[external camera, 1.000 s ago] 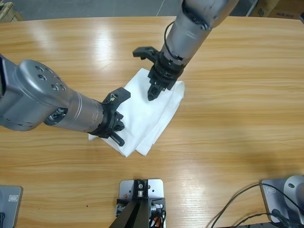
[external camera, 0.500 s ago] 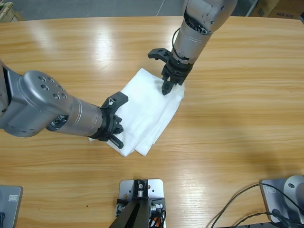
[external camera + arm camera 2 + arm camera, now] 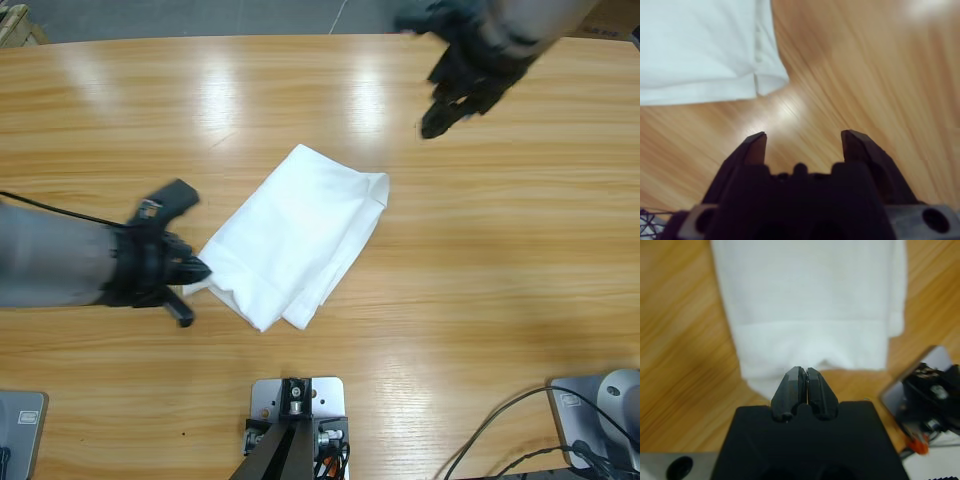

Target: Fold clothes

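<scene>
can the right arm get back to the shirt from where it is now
Probably yes. The right gripper is open over bare table, clear of the shirt, with nothing between them.

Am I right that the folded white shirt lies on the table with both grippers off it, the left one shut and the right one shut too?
Not quite: the right gripper is open, as the right wrist view shows. The left gripper is shut, and both are off the folded shirt on the table.
</scene>
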You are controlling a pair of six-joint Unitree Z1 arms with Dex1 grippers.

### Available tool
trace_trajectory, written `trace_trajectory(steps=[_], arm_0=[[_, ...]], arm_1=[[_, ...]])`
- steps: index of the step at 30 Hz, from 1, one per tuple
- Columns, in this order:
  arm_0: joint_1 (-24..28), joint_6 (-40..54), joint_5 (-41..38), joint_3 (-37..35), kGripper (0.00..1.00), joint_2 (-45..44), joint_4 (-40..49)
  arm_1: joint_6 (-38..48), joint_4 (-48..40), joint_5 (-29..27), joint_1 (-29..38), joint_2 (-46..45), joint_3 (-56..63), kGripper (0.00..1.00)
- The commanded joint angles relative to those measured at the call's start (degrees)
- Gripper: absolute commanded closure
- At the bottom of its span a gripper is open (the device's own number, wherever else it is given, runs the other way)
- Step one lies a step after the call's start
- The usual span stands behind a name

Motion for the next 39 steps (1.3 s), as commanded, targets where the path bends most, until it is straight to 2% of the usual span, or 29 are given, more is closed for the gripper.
trace_trajectory(steps=[1, 2, 3, 5, 8, 11, 13, 17, 24, 29, 39], arm_0=[[2.5, 26.9, -2.4, -2.1, 0.409, -9.0, 4.9], [4.5, 38.4, -5.4, -4.3, 0.107, -8.1, 5.4], [6.6, 46.8, -6.9, -7.9, 0.1, -6.5, 8.1], [10.1, 54.7, -10.9, -16.7, 0.061, -2.0, 15.2], [12.2, 71.1, -13.0, -34.4, 0.059, 8.6, 28.9], [12.6, 79.4, -13.1, -48.0, 0.055, 17.1, 36.5], [12.6, 82.2, -13.0, -52.6, 0.04, 20.8, 38.7], [12.6, 83.8, -12.4, -53.4, 0.036, 23.4, 39.1], [12.5, 94.0, -12.5, -52.6, 0.02, 26.6, 40.2], [12.4, 94.9, -15.9, -54.0, 0.0, 32.3, 39.1], [9.5, 94.9, -14.6, -55.6, 0.0, 38.3, 36.0]], arm_1=[[1.1, 0.6, 13.8, -0.3, -8.8, 10.3, 0.0], [0.8, -0.4, 15.4, -0.3, -9.6, 12.1, 0.0], [0.7, -1.2, 15.9, -0.3, -10.5, 13.7, 0.0], [0.7, -1.6, 15.9, -0.3, -11.7, 14.9, 0.0], [0.7, -1.7, 15.9, -0.3, -12.2, 15.8, 0.0], [0.8, -2.1, 16.3, -0.3, -12.7, 17.2, 0.0], [0.9, -2.6, 16.4, -0.3, -13.2, 18.5, 0.0], [0.9, -3.3, 16.4, -0.5, -14.7, 21.0, 0.0], [1.0, -4.4, 16.4, -1.5, -16.0, 24.5, 0.0], [1.0, -6.8, 16.5, -2.8, -16.4, 28.3, 0.0], [1.7, -13.3, 17.9, -2.9, -16.6, 34.6, 0.0]])
